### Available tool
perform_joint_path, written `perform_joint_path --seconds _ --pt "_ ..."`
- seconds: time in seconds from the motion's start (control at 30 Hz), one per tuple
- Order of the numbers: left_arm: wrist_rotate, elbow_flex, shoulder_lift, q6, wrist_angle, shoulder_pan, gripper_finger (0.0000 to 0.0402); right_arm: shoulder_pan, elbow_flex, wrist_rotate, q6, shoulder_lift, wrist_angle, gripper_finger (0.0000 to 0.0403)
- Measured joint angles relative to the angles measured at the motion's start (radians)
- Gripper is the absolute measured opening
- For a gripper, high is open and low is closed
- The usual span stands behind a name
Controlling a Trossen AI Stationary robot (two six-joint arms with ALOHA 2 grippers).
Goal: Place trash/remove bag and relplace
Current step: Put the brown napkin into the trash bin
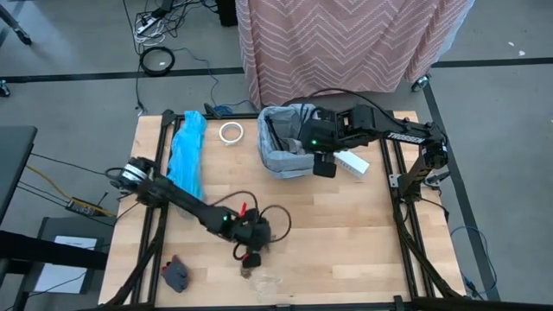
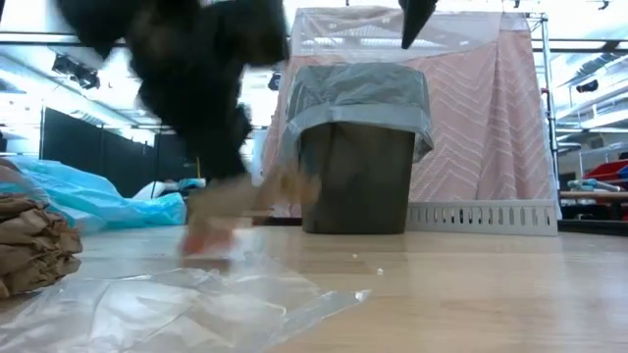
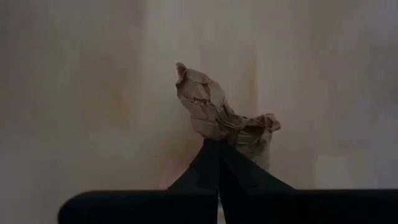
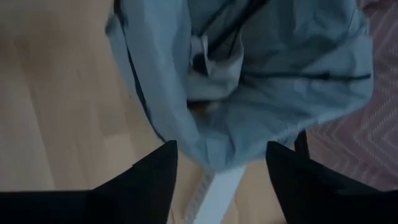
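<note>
From above, the left tool (image 1: 249,257) works the tabletop's (image 1: 363,233) near edge while the right tool (image 1: 323,164) hangs beside the bin's grey bag (image 1: 285,160). At tabletop level the crinkly bag drapes over the bin's rim. Left wrist: fingers pinched tight on a crumpled brown paper wad (image 3: 217,115) — trash bound for the bin. Right wrist: fingers spread wide, empty.

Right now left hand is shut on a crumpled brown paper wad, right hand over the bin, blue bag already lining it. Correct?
Not the liner. The high view shows the bin lined with the grey bag; the blue bag lies on the table. Left hand grips the brown paper wad, right hand at the bin.
</note>
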Motion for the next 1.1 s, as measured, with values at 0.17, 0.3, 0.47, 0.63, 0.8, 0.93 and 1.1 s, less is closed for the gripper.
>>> perform_joint_path --seconds 0.17,0.3,0.47,0.63,0.8,0.93,1.1 --pt "-0.063 0.133 -0.101 0.087 -0.23 0.051 0.0003 0.0 0.0 -0.001 0.001 -0.007 -0.001 0.0197" --pt "-0.143 0.271 -0.184 0.133 -0.484 0.091 0.0002 0.0 0.0 0.0 0.014 -0.02 -0.002 0.0182" --pt "-0.305 0.419 -0.276 0.246 -0.613 0.162 0.0001 -0.005 0.001 0.0 0.045 -0.048 -0.002 0.0178" --pt "-0.439 0.53 -0.334 0.456 -0.576 0.295 0.0001 -0.008 0.001 0.0 0.053 -0.071 -0.002 0.0178" --pt "-0.394 0.578 -0.33 0.603 -0.43 0.481 0.0001 -0.013 0.001 0.0 0.052 -0.094 -0.003 0.0176" --pt "-0.285 0.577 -0.283 0.632 -0.317 0.612 0.0001 -0.015 0.001 0.001 0.052 -0.117 -0.003 0.0176" --pt "-0.119 0.577 -0.2 0.632 -0.22 0.701 0.0001 -0.018 0.001 0.004 0.048 -0.134 -0.002 0.0174"
